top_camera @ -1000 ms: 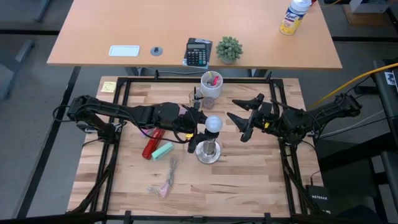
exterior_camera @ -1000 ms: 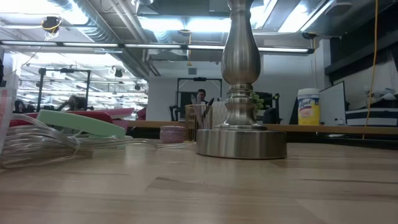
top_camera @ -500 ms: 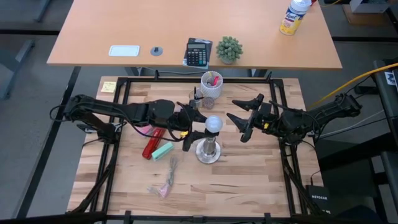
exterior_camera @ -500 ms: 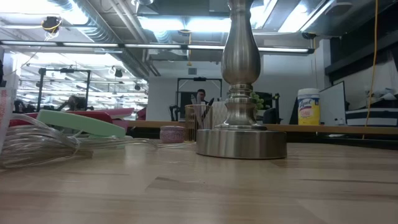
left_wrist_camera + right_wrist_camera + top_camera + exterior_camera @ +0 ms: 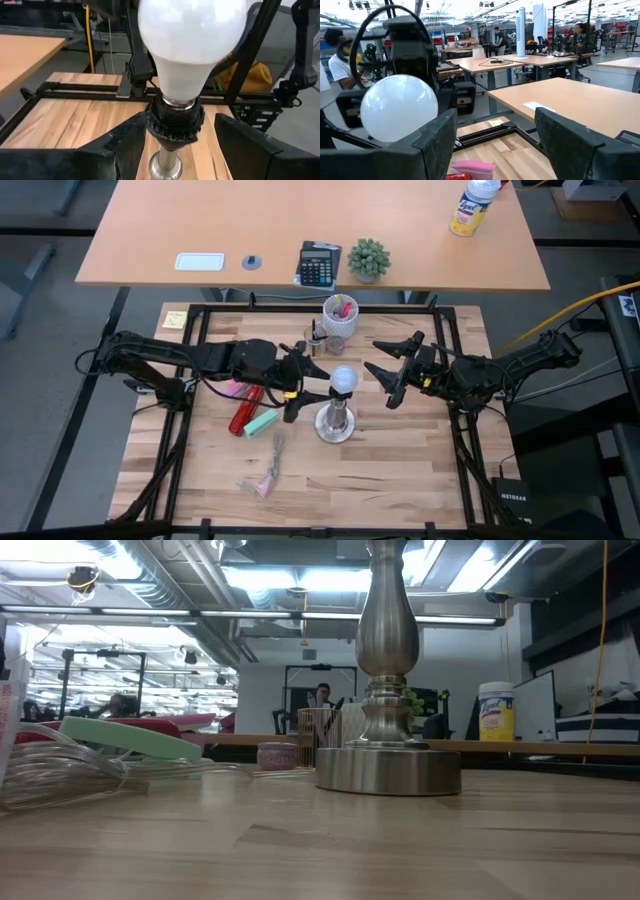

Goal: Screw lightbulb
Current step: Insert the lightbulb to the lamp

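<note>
1. Our left claw (image 5: 296, 387) is released, its jaws spread and empty, just beside the socket stand (image 5: 334, 423).
2. Our right claw (image 5: 385, 370) is released too, waiting on the stand's far side.
3. The bulb (image 5: 344, 381) sits upright in the socket between both claws, touched by neither.
4. We judge it seated; whether any tightening remains, we cannot tell.

High cam looks down at a slant on my table (image 5: 400, 470); low cam sits level; both wrist cams face the bulb (image 5: 192, 45) close.
</note>
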